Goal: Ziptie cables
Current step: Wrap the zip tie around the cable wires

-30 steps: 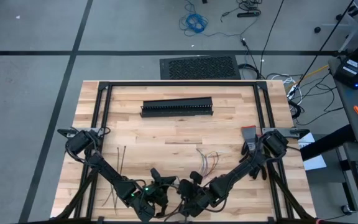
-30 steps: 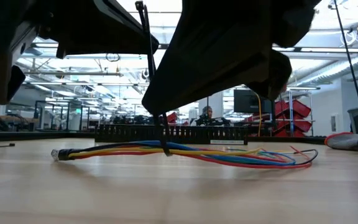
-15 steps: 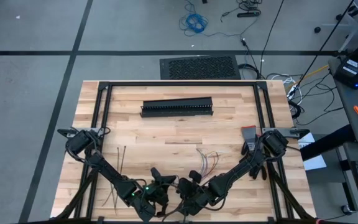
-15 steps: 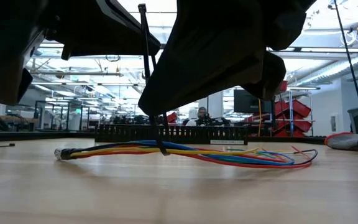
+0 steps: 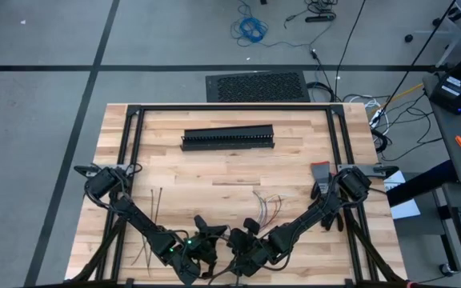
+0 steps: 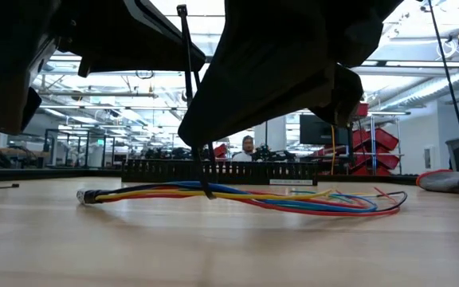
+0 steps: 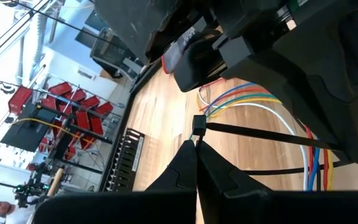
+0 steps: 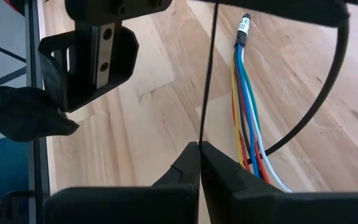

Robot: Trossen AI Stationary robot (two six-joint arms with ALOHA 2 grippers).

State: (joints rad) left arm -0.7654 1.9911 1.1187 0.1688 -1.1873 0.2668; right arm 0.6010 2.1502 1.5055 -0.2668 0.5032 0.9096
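The cables, a loose bundle of red, blue, yellow and white wires, lie on the wooden table near its front edge; their fanned ends show in the high view. A thin dark ziptie is looped around them and rises steeply from the loop. My left gripper and right gripper hang close together just above the bundle, each shut on this ziptie. Spare zipties lie flat on the table to the left. My left gripper pinches the ziptie between its two fingertips right beside the small square head. From there the strap runs off toward the cables, lifted clear of the table. My right gripper pinches the ziptie's thin strap between its two fingertips, with the strap running straight on beyond them. The fingers slant down toward the table. The rest of the strap curves in a loop around the cables, which lie on the table.
A long black slotted duct lies across the far middle of the table, behind the cables in the low view. A red and grey work glove lies at the right. Black frame rails run along the table's sides.
Both grippers have stayed shut on the ziptie in nearly the same place. The cables' bundled end has slid a little along the table toward its right edge, while the fanned ends have stayed put.
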